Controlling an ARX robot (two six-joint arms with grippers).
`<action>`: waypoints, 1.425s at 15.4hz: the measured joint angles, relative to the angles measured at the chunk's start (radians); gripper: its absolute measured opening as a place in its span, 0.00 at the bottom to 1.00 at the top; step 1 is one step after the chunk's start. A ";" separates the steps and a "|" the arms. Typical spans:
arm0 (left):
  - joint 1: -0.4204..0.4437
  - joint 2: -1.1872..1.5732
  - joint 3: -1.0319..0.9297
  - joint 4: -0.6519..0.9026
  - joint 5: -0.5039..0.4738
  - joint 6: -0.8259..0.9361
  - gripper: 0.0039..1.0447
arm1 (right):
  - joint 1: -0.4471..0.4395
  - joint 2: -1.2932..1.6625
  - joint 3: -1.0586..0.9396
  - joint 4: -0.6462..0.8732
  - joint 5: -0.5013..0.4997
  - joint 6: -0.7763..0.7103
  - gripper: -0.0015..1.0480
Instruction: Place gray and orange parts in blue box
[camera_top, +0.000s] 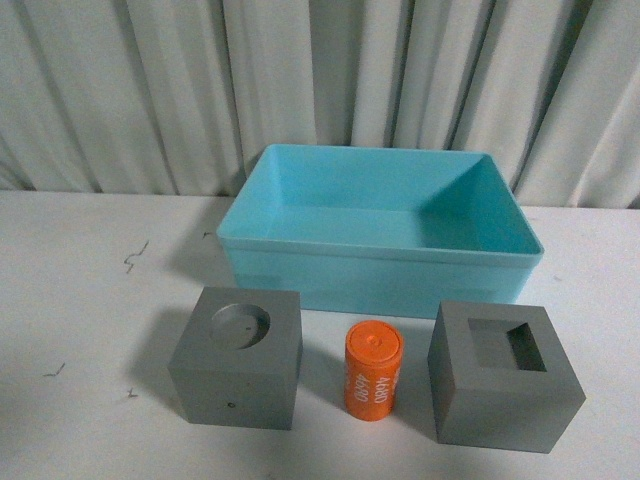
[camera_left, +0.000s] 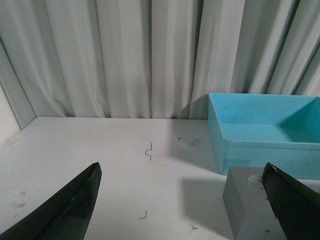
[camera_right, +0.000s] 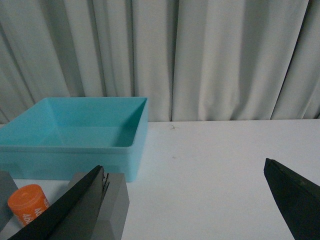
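The white bench (camera_top: 80, 300) carries everything, and the blue box (camera_top: 380, 275) stands on it at the far side, empty, with its long side across the robot's view. In front of the box, nearer to the robot, the three parts stand in one row, apart from each other and none yet in the box. The gray cube with the round recess (camera_top: 237, 370) is on the left, the gray cube with the square recess (camera_top: 503, 385) is on the right, and the small orange cylinder (camera_top: 372, 372) stands upright between them. The left fingers (camera_left: 65, 212) are spread wide and hold nothing, and the round-recess cube lies just ahead of them, toward the inner finger. The right fingers (camera_right: 295, 200) are also spread wide and empty, with the square-recess cube at their inner finger. I judge each arm is nearer to the cube on its own side, while the cylinder lies about equally between both.
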 joint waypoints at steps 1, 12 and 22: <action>0.000 0.000 0.000 0.000 0.000 0.000 0.94 | 0.000 0.000 0.000 0.000 0.000 0.000 0.94; 0.001 0.000 0.000 0.000 0.000 0.000 0.94 | -0.150 1.006 0.393 0.242 -0.043 0.003 0.94; 0.001 0.000 0.000 0.000 0.000 0.000 0.94 | 0.295 1.641 0.478 0.531 0.130 0.231 0.94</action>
